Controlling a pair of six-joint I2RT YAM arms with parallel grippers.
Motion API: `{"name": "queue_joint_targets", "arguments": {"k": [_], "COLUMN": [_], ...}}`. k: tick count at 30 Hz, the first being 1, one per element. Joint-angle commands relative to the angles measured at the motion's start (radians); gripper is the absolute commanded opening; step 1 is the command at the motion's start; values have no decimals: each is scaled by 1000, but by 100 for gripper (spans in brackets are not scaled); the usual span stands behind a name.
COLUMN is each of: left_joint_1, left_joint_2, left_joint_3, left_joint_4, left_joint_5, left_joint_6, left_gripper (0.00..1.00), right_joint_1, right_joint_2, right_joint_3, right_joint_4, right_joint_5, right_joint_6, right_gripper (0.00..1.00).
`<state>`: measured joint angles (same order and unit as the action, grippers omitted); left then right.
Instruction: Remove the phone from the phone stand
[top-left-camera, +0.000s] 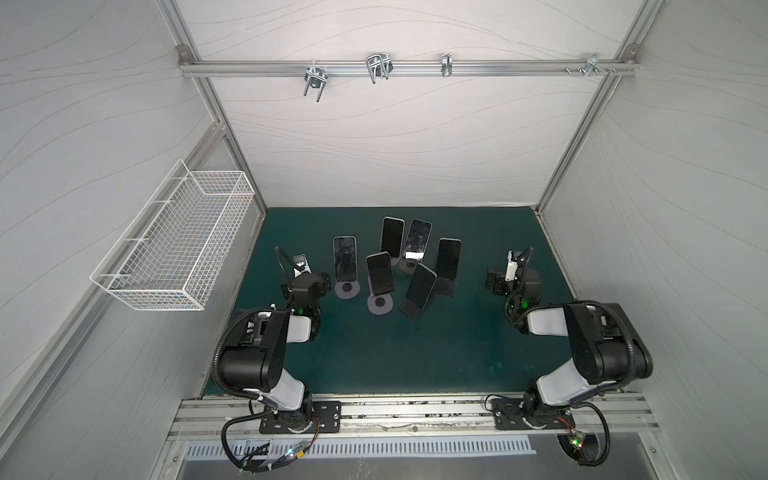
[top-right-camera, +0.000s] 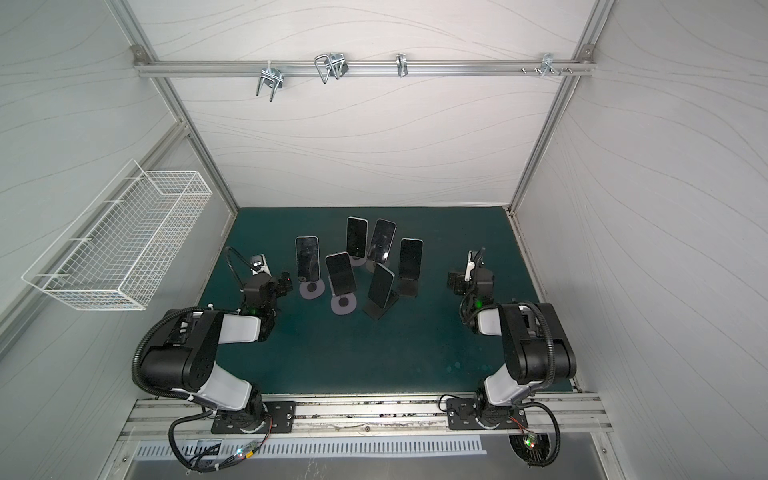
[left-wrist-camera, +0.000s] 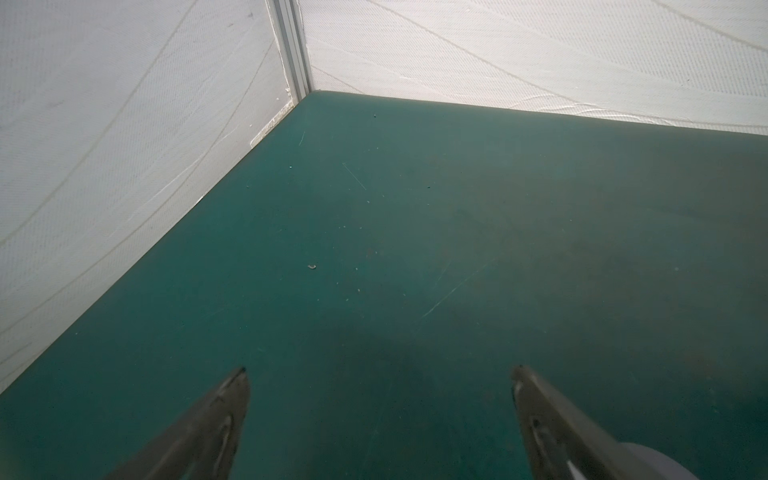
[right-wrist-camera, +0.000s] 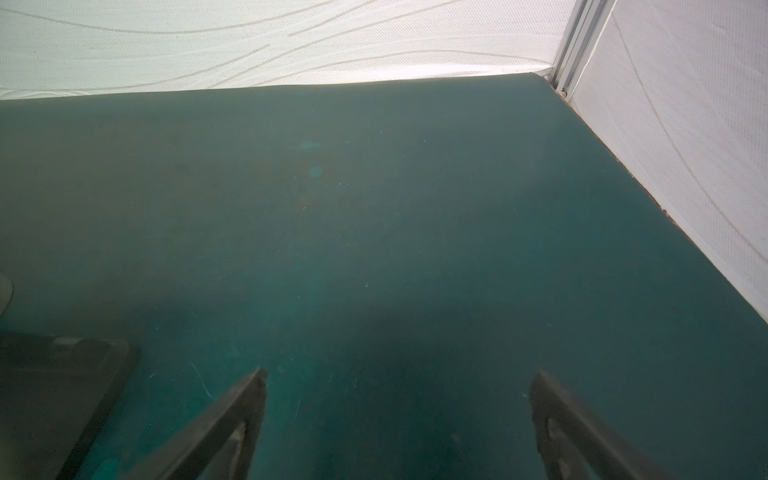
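Several dark-screened phones lean upright on stands in a cluster at mid-mat in both top views. The leftmost phone (top-left-camera: 345, 258) (top-right-camera: 308, 258) sits on a round grey stand (top-left-camera: 347, 289). The rightmost phone (top-left-camera: 448, 258) rests on a black stand (top-left-camera: 444, 287). My left gripper (top-left-camera: 305, 282) (left-wrist-camera: 380, 372) hovers low just left of the cluster, open and empty, with the grey stand base (left-wrist-camera: 648, 461) beside one finger. My right gripper (top-left-camera: 513, 280) (right-wrist-camera: 400, 374) is to the right of the cluster, open with only bare mat between its fingers. A black stand base (right-wrist-camera: 54, 399) lies off to its side.
A white wire basket (top-left-camera: 178, 245) hangs on the left wall. Metal hooks (top-left-camera: 378, 66) hang from a rail on the back wall. White walls close in the green mat (top-left-camera: 374, 357) on three sides, and an aluminium rail (top-left-camera: 415, 411) carries both arm bases at the front.
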<state>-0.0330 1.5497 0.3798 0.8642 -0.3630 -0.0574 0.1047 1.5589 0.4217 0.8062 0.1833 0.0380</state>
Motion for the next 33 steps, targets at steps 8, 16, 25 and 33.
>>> {"name": "queue_joint_targets", "arguments": {"k": [8, 16, 25, 33], "left_joint_1": [13, 13, 18, 16], "left_joint_2": [7, 6, 7, -88], "left_joint_3": [30, 29, 30, -17], "left_joint_4": [12, 13, 15, 15], "left_joint_5": [23, 21, 31, 28], "left_joint_6": [-7, -7, -9, -9], "left_gripper": [99, 99, 99, 99], "right_joint_1": [5, 4, 2, -29], "right_joint_2": [7, 6, 4, -58], "right_joint_3": [11, 8, 8, -54], "right_joint_4": [-1, -1, 2, 48], "right_joint_5": [8, 7, 4, 8], "right_joint_6": [-3, -4, -2, 42], "right_gripper": [99, 99, 99, 99]}}
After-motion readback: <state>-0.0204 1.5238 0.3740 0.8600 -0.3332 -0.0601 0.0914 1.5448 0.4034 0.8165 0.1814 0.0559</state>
